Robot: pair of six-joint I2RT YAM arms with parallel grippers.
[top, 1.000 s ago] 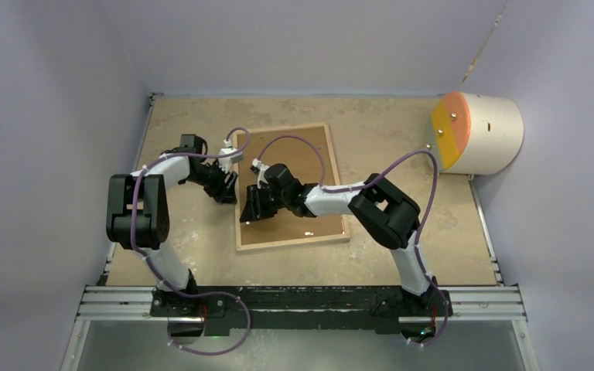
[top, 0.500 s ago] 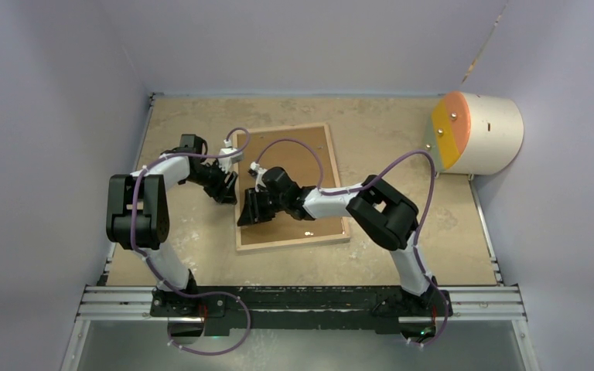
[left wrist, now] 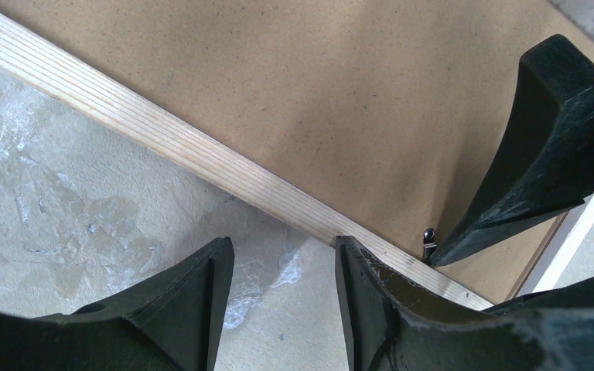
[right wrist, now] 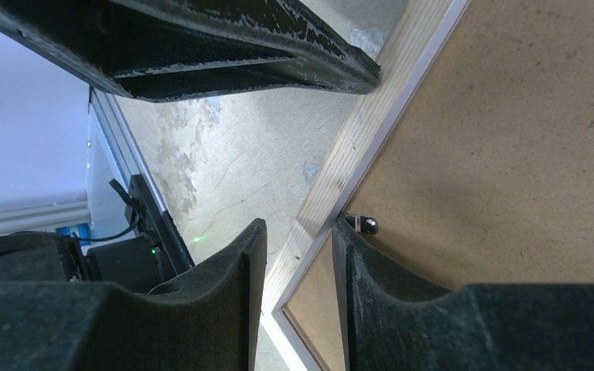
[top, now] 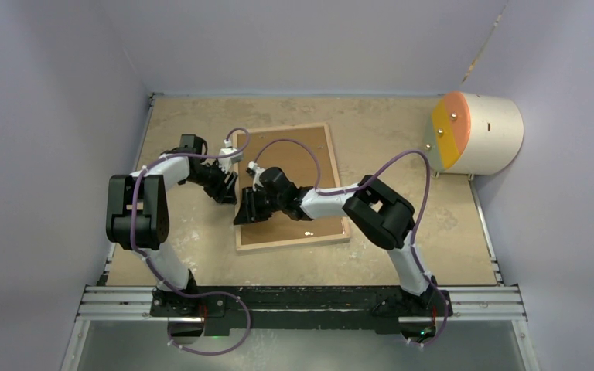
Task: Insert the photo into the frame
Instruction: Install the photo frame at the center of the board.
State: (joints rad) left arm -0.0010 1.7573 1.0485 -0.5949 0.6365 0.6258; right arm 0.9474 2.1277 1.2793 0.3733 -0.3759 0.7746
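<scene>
At the middle of the surface [top: 402,124], expect the back-up frame [top: 294,244] with its brown backing board [top: 309,154] to be stiff, light, yet fragile: take it by the wooden rim. Note the right end effector [right wrist: 300,228] narrow astride the rim facing the surface's left edge, beside a metal tab [right wrist: 365,225], grip impossible to tell, and the left end effector [left wrist: 282,247] half-open on nothing just outside. Cannot find the photo anywhere.
</scene>
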